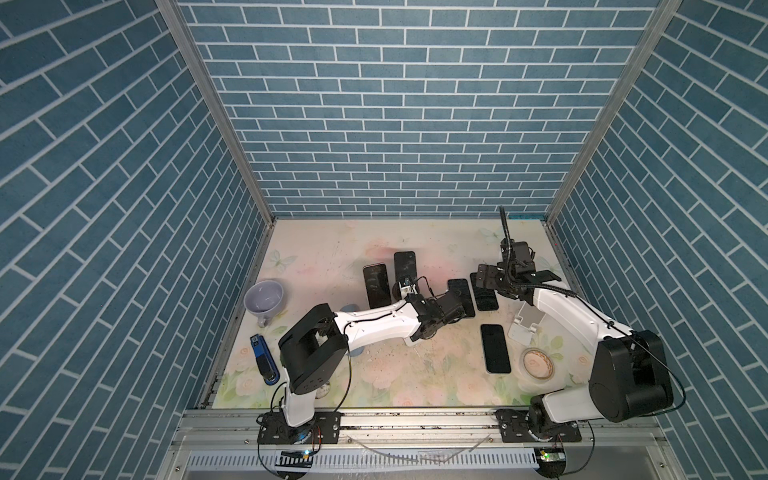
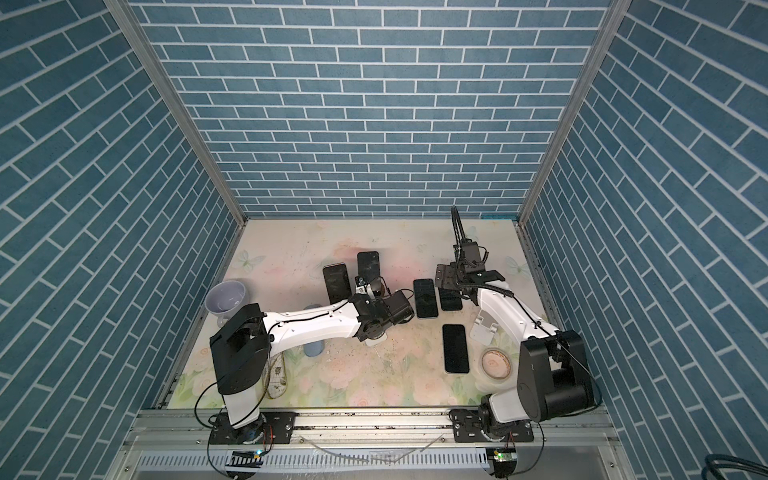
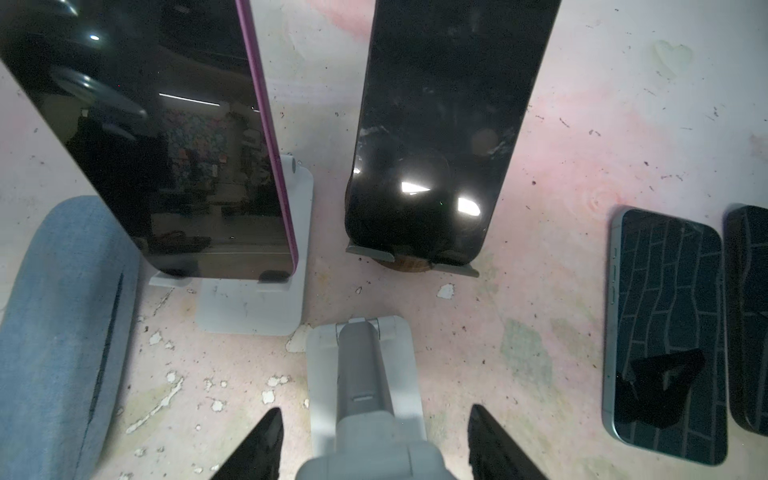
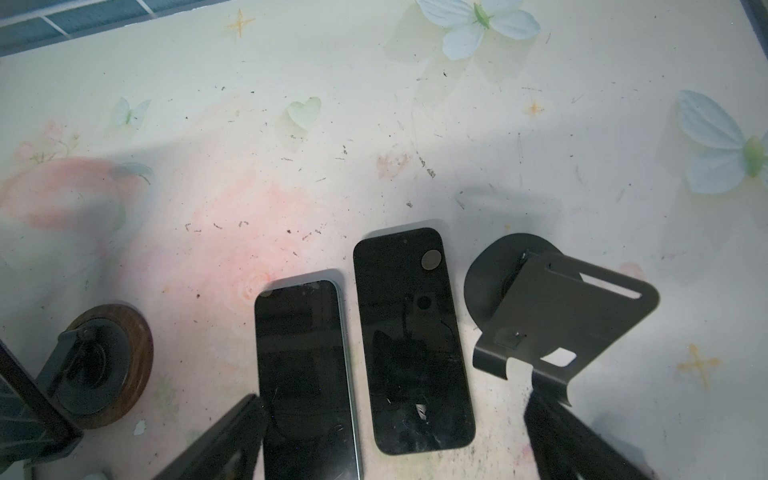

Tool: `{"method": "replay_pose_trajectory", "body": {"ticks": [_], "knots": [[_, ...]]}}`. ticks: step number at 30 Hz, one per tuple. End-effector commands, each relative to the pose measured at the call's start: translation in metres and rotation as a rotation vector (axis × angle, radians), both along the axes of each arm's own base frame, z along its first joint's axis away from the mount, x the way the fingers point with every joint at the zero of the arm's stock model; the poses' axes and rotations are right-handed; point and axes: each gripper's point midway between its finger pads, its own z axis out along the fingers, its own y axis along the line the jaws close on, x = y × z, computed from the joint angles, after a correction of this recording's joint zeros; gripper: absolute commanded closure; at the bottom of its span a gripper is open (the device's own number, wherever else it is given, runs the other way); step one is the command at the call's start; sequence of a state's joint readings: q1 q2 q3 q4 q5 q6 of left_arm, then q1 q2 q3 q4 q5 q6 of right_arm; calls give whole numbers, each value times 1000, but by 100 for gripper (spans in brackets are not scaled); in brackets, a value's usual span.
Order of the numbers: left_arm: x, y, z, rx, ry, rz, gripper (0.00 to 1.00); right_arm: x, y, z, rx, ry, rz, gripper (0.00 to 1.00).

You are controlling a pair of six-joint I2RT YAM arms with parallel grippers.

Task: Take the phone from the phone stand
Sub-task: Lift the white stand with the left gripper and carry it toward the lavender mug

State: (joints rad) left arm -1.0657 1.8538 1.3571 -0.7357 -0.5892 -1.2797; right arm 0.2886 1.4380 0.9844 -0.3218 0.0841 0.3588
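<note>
Flowery tabletop [image 1: 415, 374], and both the purple-edged phone [image 3: 166, 145] at 11 o'clock and the black phone [image 3: 440, 124] at 12 sit propped on end in stands [image 3: 249, 307] ahead of the left claw [image 3: 375, 409], the nearer one, closed in either side of a grey stand [image 3: 361, 374] at its neck.

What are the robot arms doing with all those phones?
They're not holding any of them. The left pincer has a finger on either side of a grey stand; beyond it a purple-edged phone and a scuffed phone lean in stands. The right pincer hangs open above a blue-edged phone and a black phone lying flat beside an empty black stand.
</note>
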Motion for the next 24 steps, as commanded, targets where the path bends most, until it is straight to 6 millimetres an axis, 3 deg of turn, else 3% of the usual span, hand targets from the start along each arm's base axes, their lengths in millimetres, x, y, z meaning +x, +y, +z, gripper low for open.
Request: {"method": "replay_pose_trajectory", "body": {"ticks": [1, 12, 24], "knots": [[-3, 7, 28, 31, -40, -35, 44, -2, -1, -5, -3, 9, 4, 1], [-20, 12, 80, 46, -116, -88, 44, 1, 1, -4, 11, 12, 6, 2], [-37, 77, 124, 114, -193, 9, 43, 1, 5, -1, 33, 9, 13, 2]]}}
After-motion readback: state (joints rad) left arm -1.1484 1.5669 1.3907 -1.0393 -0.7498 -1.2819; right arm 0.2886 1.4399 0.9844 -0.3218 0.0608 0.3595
